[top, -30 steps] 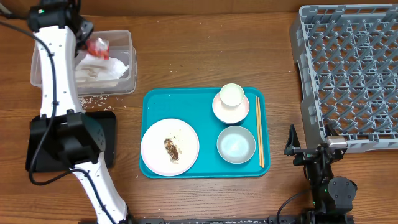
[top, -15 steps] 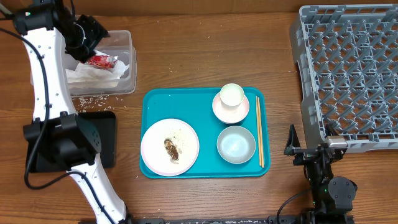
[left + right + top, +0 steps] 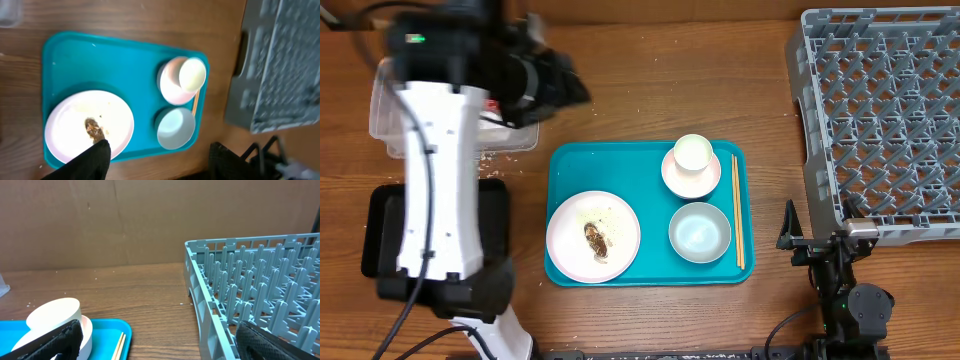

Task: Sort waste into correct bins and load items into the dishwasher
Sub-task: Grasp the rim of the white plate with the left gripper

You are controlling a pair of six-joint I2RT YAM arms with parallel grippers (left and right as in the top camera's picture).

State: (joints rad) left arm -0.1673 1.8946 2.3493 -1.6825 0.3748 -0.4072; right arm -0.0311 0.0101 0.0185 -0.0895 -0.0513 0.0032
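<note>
Above the far-left corner of the teal tray (image 3: pixel 650 165), the left gripper (image 3: pixel 159 146) hangs blurred in the overhead view. Its wrist camera shows the 2 dark fingers (image 3: pixel 97 160) spread wide with nothing between them. Below, the plate (image 3: pixel 570 222) sits at the near-left of that tray, carrying a brown food scrap (image 3: pixel 93 130) and a scatter of rice specks.

I judge the scrap to be the next target, with the black tray (image 3: pixel 380 232) or the clear tub (image 3: pixel 525 138) on the left as its bin (which of the 2 takes food I cannot tell). To do it well, the arm should come straight down with the fingers astride the scrap and touch the plate only lightly. It should then close softly, so the piece is pinched and not smeared or flicked off. The wrist needs to stay clear of the cup (image 3: pixel 693 152) sitting in 1 bowl (image 3: pixel 672 182) and of the chopsticks (image 3: pixel 737 210) along the tray's right side.

At the near right, the right gripper (image 3: pixel 165 336) rests beside the dish rack (image 3: pixel 880 110), fingers apart and empty.
</note>
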